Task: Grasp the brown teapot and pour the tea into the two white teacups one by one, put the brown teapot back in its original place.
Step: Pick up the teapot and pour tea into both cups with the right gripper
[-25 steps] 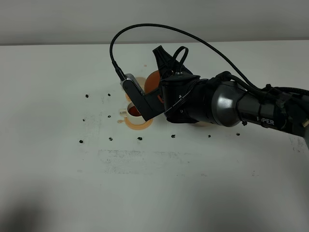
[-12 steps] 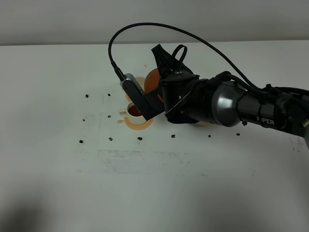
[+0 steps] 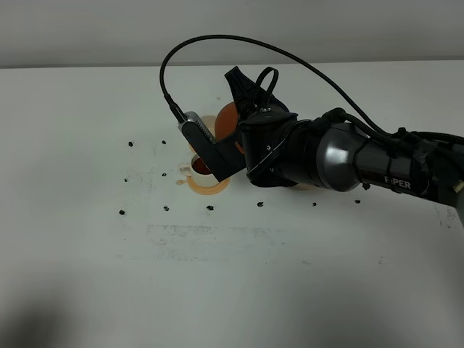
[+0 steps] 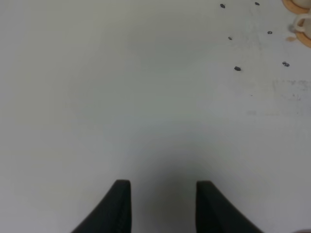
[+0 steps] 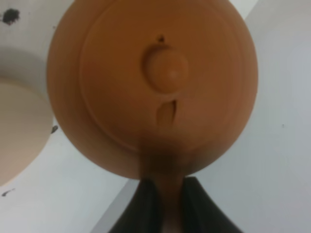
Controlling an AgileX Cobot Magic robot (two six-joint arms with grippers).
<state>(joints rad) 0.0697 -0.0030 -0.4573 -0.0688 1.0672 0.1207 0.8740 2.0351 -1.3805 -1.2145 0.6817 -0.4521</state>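
Note:
The brown teapot (image 3: 226, 119) hangs above the table in my right gripper (image 3: 239, 145), which is shut on its loop handle. The right wrist view shows its lid and knob (image 5: 170, 68) from above, with my right gripper (image 5: 165, 208) closed on the handle. One white teacup (image 3: 197, 167) stands on an orange coaster (image 3: 210, 185) and holds reddish-brown tea. The other cup (image 3: 206, 122) shows only as a pale rim just left of the teapot. The near cup's handle (image 4: 300, 24) shows in the left wrist view. My left gripper (image 4: 163, 206) is open and empty over bare table. The beige coaster is mostly hidden under the right arm.
The right arm (image 3: 348, 156) and its looping black cable (image 3: 217, 40) reach across the middle of the table. Small black marks (image 3: 122, 212) dot the white tabletop (image 3: 217, 275). A pale round shape (image 5: 19, 131) lies beside the teapot in the right wrist view.
The right arm and the teapot have shifted slightly to the left. The left gripper's earlier state is not shown.

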